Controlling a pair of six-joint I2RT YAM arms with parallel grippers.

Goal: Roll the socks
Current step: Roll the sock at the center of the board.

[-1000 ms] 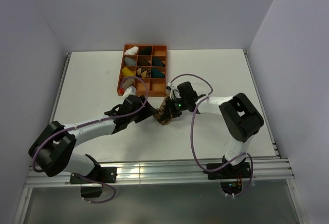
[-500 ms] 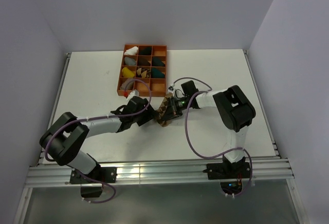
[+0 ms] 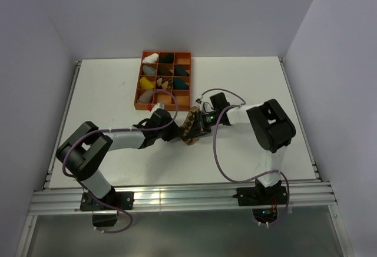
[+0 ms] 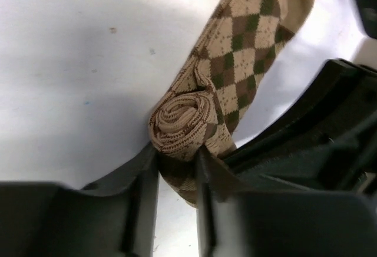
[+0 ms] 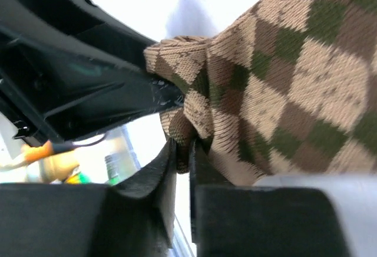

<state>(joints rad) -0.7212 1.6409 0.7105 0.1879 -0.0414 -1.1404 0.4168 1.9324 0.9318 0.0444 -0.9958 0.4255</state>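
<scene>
The socks (image 3: 189, 127) lie mid-table as a tan-and-brown argyle strip, with both grippers meeting on them. In the left wrist view the near end of the socks (image 4: 241, 62) is wound into a tight roll, and my left gripper (image 4: 177, 162) has its two fingers pressed on the fabric just below that roll. In the right wrist view my right gripper (image 5: 181, 151) is shut on a thin fold at the edge of the socks (image 5: 283, 92), close beside the left gripper's black body (image 5: 76, 86). From above, the left gripper (image 3: 177, 130) and right gripper (image 3: 197, 128) flank the bundle.
An orange compartment tray (image 3: 166, 52) stands behind the arms at the back, holding several sock bundles in white, black, teal, yellow and grey. The two arms' cables loop above the table near the socks.
My left arm has swung right toward the socks and its jaws have narrowed onto the rolled end. The right gripper has shifted slightly and kept its hold.
</scene>
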